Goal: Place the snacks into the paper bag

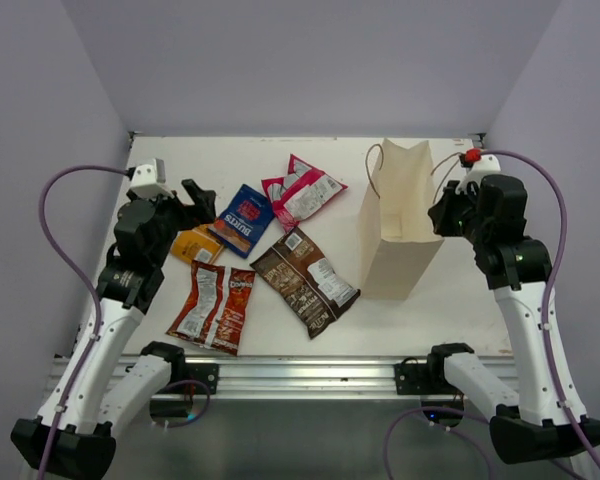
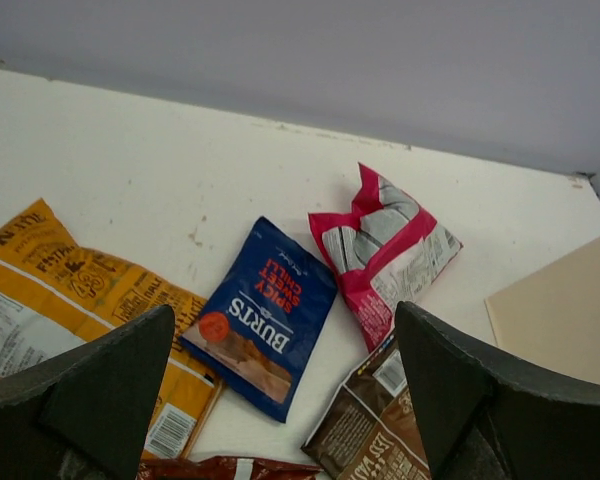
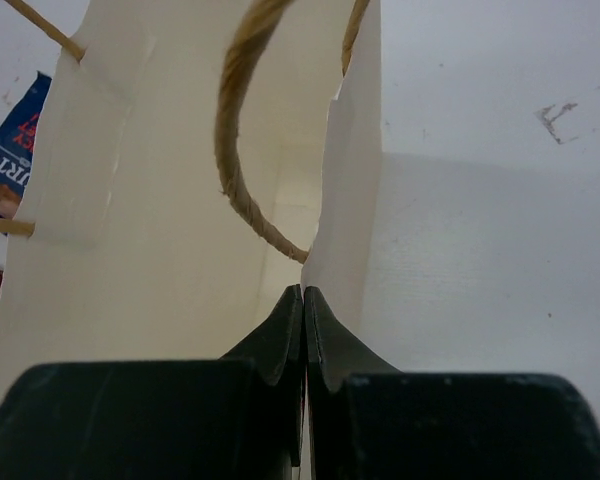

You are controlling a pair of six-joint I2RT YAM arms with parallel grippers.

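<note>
The beige paper bag (image 1: 400, 215) stands upright at the right of the table, mouth open. My right gripper (image 1: 442, 215) is shut on the top edge of its right wall, and the pinch (image 3: 304, 292) shows in the right wrist view below a brown loop handle (image 3: 242, 150). My left gripper (image 1: 195, 200) is open and empty, hovering above the blue packet (image 2: 265, 315) and the orange packet (image 2: 70, 300). The pink-and-white packet (image 1: 305, 192), dark brown packet (image 1: 305, 280) and red-orange packet (image 1: 215, 307) lie flat on the table left of the bag.
The white table (image 1: 450, 310) is walled by grey panels at the back and both sides. A metal rail (image 1: 310, 375) runs along the near edge. The packets lie close together, the orange one partly under my left gripper.
</note>
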